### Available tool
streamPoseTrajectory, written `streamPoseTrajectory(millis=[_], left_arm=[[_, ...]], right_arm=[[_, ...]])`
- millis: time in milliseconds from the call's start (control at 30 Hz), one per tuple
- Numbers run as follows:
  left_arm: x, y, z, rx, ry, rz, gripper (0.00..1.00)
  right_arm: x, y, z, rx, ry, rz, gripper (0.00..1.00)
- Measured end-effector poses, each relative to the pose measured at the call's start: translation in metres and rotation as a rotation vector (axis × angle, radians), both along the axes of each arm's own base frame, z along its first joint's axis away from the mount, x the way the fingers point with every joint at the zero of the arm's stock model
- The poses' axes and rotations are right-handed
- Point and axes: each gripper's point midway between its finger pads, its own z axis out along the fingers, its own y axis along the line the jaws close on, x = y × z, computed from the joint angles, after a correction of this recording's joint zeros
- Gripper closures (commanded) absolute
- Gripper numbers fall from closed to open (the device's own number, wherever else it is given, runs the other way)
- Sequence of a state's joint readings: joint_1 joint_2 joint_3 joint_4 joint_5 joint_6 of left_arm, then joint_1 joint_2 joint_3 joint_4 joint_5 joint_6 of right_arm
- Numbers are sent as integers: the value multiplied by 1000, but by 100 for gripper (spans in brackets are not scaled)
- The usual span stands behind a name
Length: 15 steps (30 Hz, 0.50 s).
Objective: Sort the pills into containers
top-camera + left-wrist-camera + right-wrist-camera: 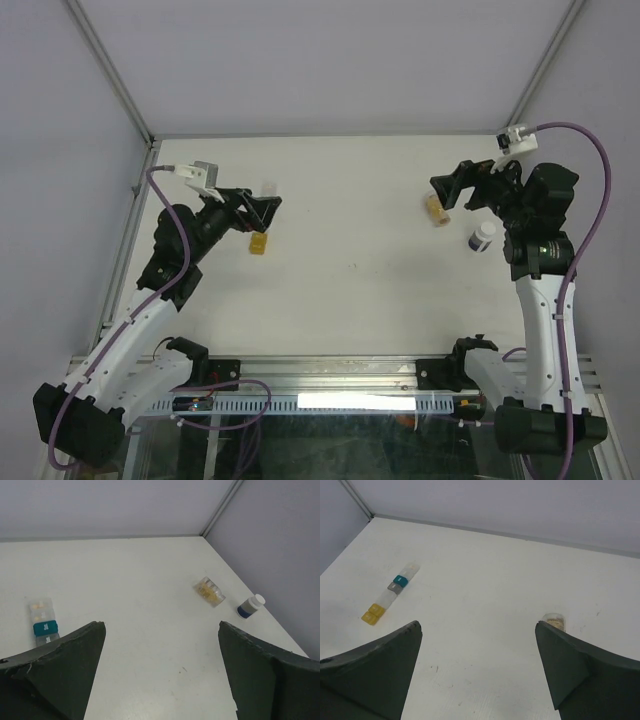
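A row of tiny pill boxes lies at the left of the table. In the right wrist view it runs from a clear box (410,570) through a teal box (400,580) and a grey box (394,586) to a yellow box (372,614). In the top view my left gripper (268,213) is open and hangs over the row, leaving only the yellow box (259,244) and a clear box (268,187) showing. A small clear jar of yellowish pills (435,208) lies just below my open, empty right gripper (443,195). In the left wrist view, the teal box (45,628) sits left of the open left gripper (161,630).
A bottle with a white cap and a dark blue label (482,236) stands right of the pill jar, near the right arm. It also shows in the left wrist view (250,606), beside the jar (210,591). Grey walls enclose the white table (350,270) on three sides.
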<state>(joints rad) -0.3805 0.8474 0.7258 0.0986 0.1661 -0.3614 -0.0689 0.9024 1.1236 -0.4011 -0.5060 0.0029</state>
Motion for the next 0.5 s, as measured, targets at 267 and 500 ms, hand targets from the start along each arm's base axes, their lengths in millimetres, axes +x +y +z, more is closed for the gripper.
streamPoseTrajectory(millis=[267, 500], left_arm=[[10, -3, -36, 34, 84, 5, 1], [18, -2, -61, 56, 132, 28, 1]], right_arm=[[1, 11, -6, 22, 21, 71, 0], [-2, 28, -24, 43, 29, 192, 1]])
